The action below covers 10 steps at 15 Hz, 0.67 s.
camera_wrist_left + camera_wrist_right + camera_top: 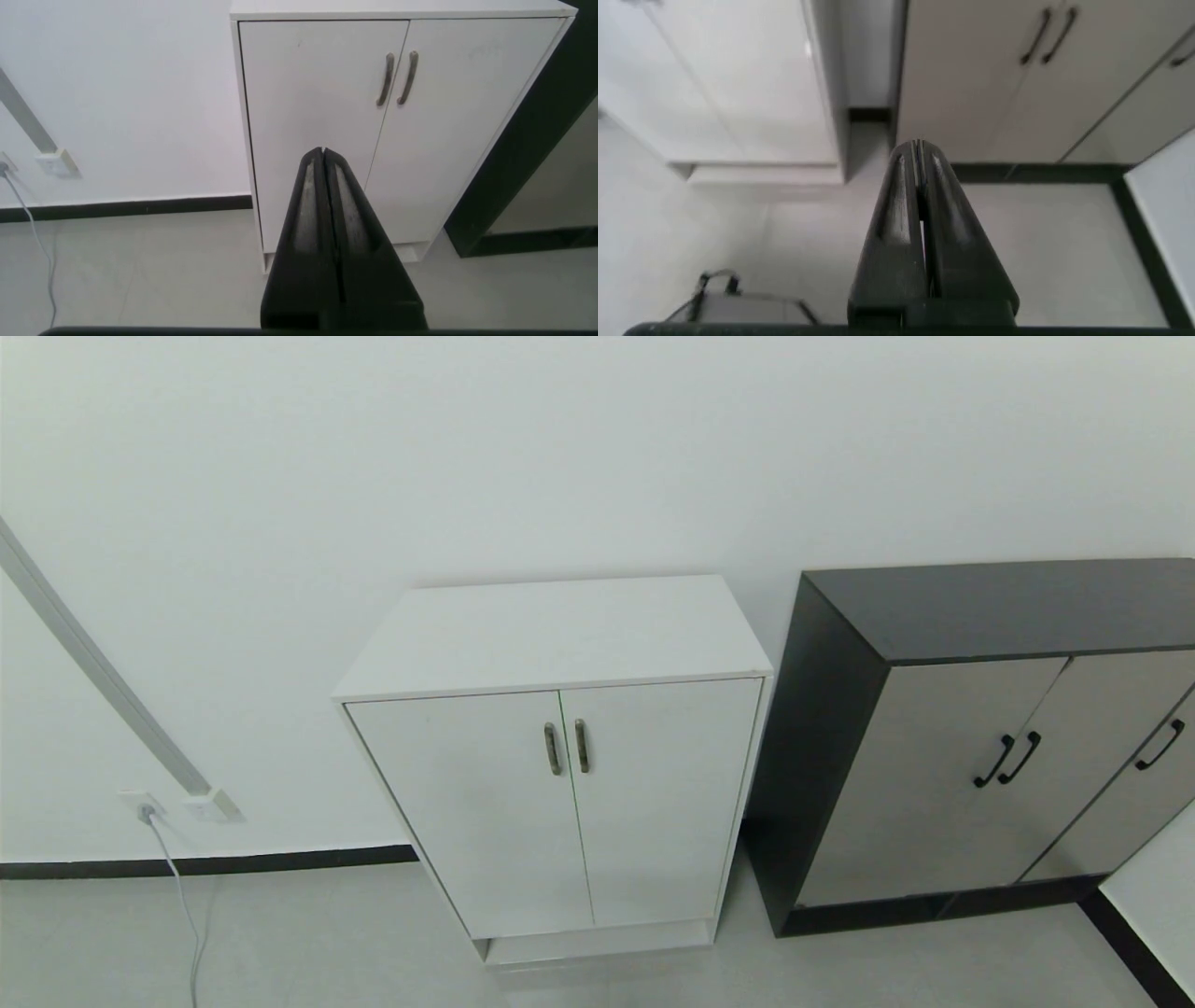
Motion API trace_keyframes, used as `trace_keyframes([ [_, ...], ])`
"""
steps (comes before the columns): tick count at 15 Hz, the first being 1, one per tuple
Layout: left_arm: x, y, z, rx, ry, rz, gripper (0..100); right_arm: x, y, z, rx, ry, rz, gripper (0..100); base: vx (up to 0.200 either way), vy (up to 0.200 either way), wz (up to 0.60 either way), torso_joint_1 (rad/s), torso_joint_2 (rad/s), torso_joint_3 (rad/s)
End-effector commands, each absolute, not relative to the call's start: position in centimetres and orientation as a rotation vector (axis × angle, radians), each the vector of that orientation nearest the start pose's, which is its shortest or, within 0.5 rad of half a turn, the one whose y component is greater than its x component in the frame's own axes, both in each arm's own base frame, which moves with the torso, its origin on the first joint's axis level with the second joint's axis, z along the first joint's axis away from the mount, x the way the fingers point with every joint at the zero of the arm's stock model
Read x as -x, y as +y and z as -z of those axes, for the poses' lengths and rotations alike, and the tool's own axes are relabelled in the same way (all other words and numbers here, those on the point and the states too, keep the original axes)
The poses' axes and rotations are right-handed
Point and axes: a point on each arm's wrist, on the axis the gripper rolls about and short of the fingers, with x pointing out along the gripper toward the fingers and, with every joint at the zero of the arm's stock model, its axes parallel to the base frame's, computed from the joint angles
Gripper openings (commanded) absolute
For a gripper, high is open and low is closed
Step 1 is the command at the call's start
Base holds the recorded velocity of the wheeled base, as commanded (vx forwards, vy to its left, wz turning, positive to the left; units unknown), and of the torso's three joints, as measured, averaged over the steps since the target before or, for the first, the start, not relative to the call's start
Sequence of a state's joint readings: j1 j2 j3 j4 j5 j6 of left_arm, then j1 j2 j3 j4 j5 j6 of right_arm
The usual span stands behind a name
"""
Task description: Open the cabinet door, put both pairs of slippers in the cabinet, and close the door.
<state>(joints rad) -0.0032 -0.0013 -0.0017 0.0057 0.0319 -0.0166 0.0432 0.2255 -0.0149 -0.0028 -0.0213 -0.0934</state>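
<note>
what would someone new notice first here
The white cabinet stands against the wall in the middle, both doors shut, its two handles side by side at the centre seam. Right beside it, on the robot's right, stands a dark cabinet with grey doors. The left gripper, shut, points at the white cabinet.

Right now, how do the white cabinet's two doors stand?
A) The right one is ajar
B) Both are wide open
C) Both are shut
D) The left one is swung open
C: both doors of the white cabinet lie flush with its front, and their handles sit side by side at the middle seam.
</note>
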Motion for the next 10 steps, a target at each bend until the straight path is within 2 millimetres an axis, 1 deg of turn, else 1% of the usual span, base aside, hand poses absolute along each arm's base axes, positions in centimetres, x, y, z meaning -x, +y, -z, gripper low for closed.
trace_keyframes([
  [1,2.29,0.08,-7.53,0.018,0.004,-0.029,0,1.50,-0.06,-8.25,0.097,0.106,-0.031,0,0.000,0.000,0.00,0.000,0.00,0.000],
  [5,2.29,0.08,-7.53,0.018,0.004,-0.029,0,2.45,-0.01,-8.13,0.092,-0.019,0.015,0,0.000,0.000,0.00,0.000,0.00,0.000],
  [6,2.29,0.08,-7.53,0.018,0.004,-0.029,0,2.39,0.02,-8.06,0.071,-0.026,0.001,0,0.000,0.000,0.00,0.000,0.00,0.000],
  [7,2.29,0.08,-7.53,0.018,0.004,-0.029,0,2.27,0.14,-7.52,0.024,0.004,-0.058,0,0.000,0.000,0.00,0.000,0.00,0.000],
  [10,2.29,0.08,-7.53,0.018,0.004,-0.029,0,2.27,0.12,-7.52,0.015,0.004,-0.055,0,0.000,0.000,0.00,0.000,0.00,0.000],
])
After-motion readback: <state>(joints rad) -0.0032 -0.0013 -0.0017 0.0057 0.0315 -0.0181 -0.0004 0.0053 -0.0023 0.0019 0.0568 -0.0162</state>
